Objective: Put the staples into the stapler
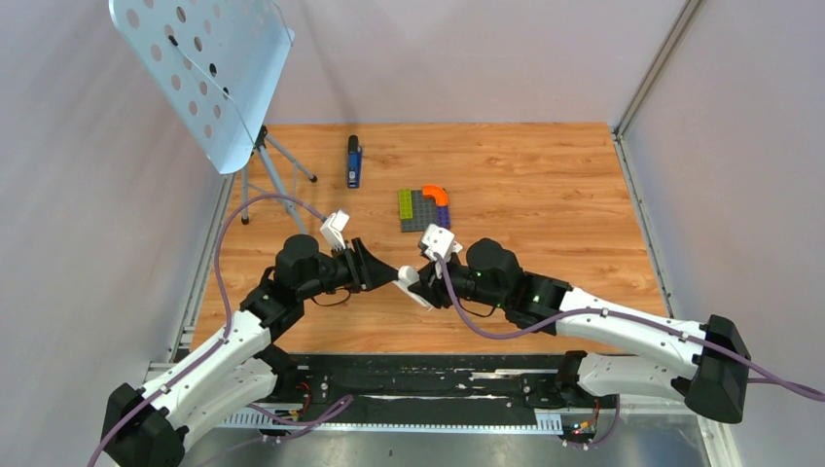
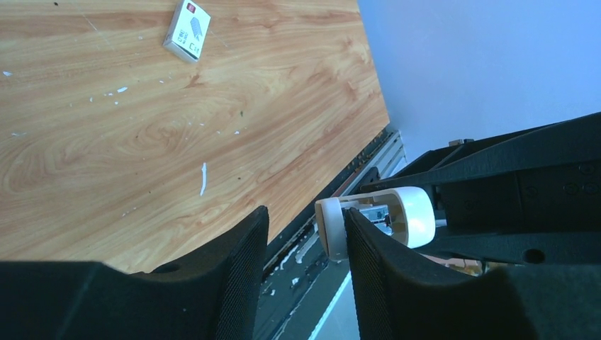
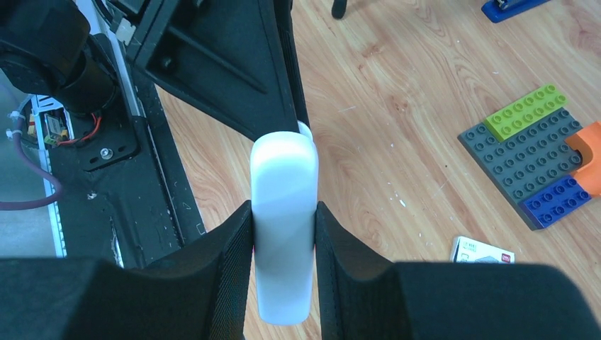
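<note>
Wooden table (image 1: 545, 195): right fingers (image 3: 227, 269) clamp white bar (image 3: 283, 212); left fingers (image 2: 234, 283), open and empty, should close squarely on its tip

White arm links (image 1: 219, 355), black joints (image 1: 297, 263), purple cables (image 1: 496, 335), ribbed black fingers (image 3: 227, 269)

1. In the right wrist view the stapler (image 3: 512, 6) is cut off by the top edge; only a blue end shows
2. The block plate (image 3: 521, 159) runs past that view's right edge, and the staple box (image 3: 482, 249) is partly hidden behind a finger (image 3: 425, 297) of the right claw (image 3: 283, 205)
3. From the left wrist, part of the white bar (image 2: 411, 212) sits behind a finger (image 2: 383, 283) of the left claw (image 2: 305, 212); the metal inside it is too blurred to make out
</note>
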Motion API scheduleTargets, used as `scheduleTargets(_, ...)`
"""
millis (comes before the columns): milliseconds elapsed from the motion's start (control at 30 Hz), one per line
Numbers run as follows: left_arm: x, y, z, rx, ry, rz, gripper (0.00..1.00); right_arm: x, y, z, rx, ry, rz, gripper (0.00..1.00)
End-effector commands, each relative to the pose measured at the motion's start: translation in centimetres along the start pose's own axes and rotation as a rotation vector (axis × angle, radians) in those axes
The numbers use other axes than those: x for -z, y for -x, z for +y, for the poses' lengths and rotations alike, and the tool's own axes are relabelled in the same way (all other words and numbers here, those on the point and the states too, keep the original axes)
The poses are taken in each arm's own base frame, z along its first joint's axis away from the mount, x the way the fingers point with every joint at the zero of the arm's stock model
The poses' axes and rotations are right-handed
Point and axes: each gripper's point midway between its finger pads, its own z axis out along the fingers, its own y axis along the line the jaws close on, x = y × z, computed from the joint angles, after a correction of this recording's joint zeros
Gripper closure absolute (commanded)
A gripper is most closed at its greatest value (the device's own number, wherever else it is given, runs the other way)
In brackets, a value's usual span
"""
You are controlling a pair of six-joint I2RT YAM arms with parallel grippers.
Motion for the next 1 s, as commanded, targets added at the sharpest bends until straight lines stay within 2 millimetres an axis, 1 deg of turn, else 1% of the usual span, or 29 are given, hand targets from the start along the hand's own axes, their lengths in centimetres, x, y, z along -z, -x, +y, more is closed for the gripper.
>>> scheduleTargets(0,0.0,-0.3,-0.7,0.008,-0.047,0.004,0.53,-0.3,3.0,0.7,0.027,0.009,-0.083,0.9)
scheduleTargets(133,-0.1,-0.6,-0.9,0.043,-0.072,0.001,0.62,-0.7,2.7,0.7,0.028,0.005,-0.084,0.91)
scheduleTargets(200,0.0,-0.5,-1.2,0.056,-0.094,-0.005,0.7,-0.8,2.3,0.7,0.029,0.005,-0.079,0.9)
scheduleTargets(233,0.0,-0.5,-1.4,0.059,-0.104,-0.008,0.75,-0.8,2.1,0.7,0.028,0.003,-0.074,0.88)
scheduleTargets(267,0.1,-0.4,-1.5,0.058,-0.11,-0.016,0.8,-0.9,1.8,0.6,0.027,0.001,-0.066,0.84)
scheduleTargets(333,0.2,-0.2,-1.6,0.044,-0.111,-0.026,0.9,-0.8,1.3,0.6,0.027,-0.002,-0.051,0.68)
scheduleTargets(400,0.2,0.0,-1.2,0.02,-0.094,-0.039,1.0,-0.8,1.2,0.5,0.026,-0.007,-0.04,0.56)
scheduleTargets(467,0.3,0.0,-0.8,-0.003,-0.07,-0.044,1.0,-0.7,1.2,0.5,0.026,-0.005,-0.039,0.46)
scheduleTargets(500,0.3,0.0,-0.5,-0.013,-0.057,-0.046,1.0,-0.7,1.3,0.6,0.026,-0.001,-0.039,0.43)
scheduleTargets(567,0.2,0.0,0.0,-0.037,-0.036,-0.045,1.0,-0.9,1.6,0.8,0.026,0.008,-0.031,0.41)
scheduleTargets(700,0.2,-0.1,1.0,-0.077,0.019,-0.033,1.0,-1.6,1.5,0.8,0.024,0.011,0.006,0.41)
scheduleTargets(833,0.2,0.0,1.3,-0.094,0.039,-0.03,1.0,-2.5,1.8,0.7,0.023,0.006,0.023,0.46)
scheduleTargets(967,0.2,0.0,1.0,-0.089,0.03,-0.024,1.0,-3.7,1.4,0.3,0.022,-0.01,0.069,0.52)
